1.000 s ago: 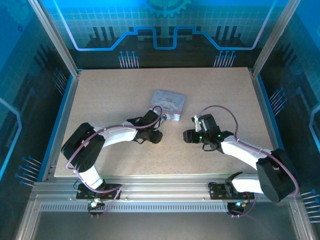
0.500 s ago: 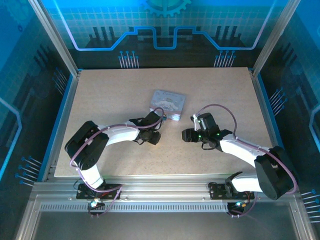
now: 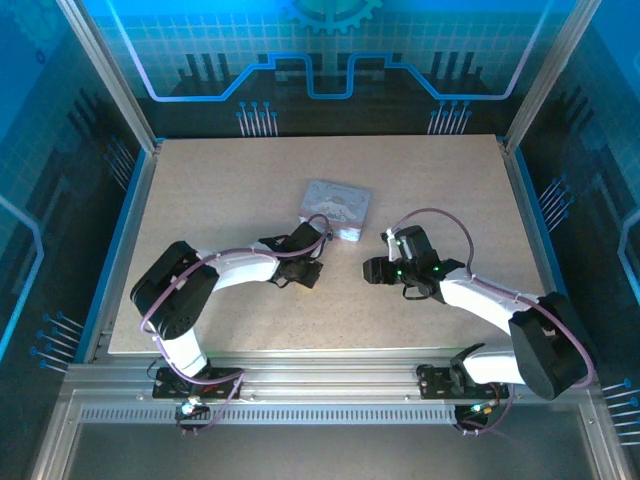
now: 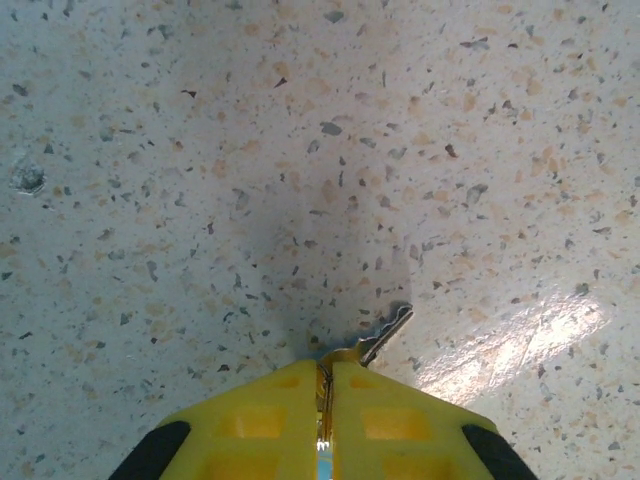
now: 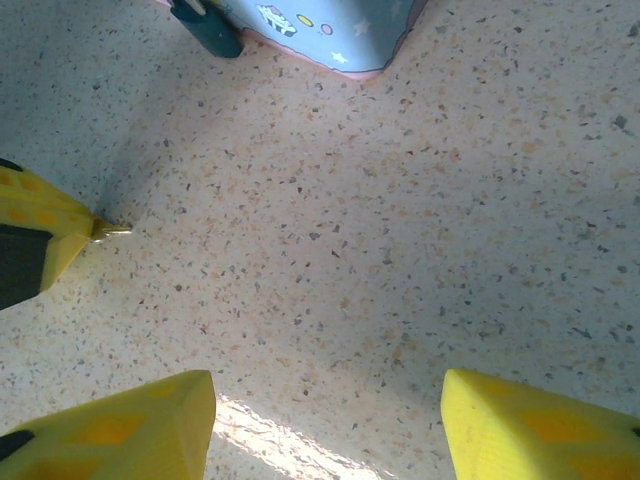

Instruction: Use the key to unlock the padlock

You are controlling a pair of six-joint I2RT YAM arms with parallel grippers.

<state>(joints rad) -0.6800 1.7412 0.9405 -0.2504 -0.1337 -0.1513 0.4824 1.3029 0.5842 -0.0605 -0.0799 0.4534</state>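
Yellow left fingers (image 4: 270,410) pressed flat together, nipping only the head of the key (image 4: 387,333) at the very tips. Toothed blade poking out ahead, slanted off to one side rather than in line with the seam. Cannot tell whether lifted clear of the bench (image 4: 200,150) or resting on it.

Spread wide, right fingers (image 5: 130,425), nothing between them, low over bare bench.

Padlock (image 5: 210,30) up beside the pale blue printed tin (image 5: 320,25), touching its edge by the look of it, apart from the key and from both pairs of fingers. Partly cut off by the frame edge, so no telling which way the keyhole faces.

Probable trouble from here:
- Such a shallow hold on so thin a sliver: likely to swivel or slip out at the first sideways push, whether against the bench or against the lock body.
- Slanted blade: liable to miss the keyhole if aimed by the line of the fingers rather than by the blade itself.
- Padlock loose and unheld: apt to skid along the tin or tip over when pressed with the key, unless pinned first with the right fingers.
- Tin close by: little room to close around so small a body without nudging the tin and carrying the lock along.
- Turning with a slack pinch: more likely to spin round the key head than to twist it.
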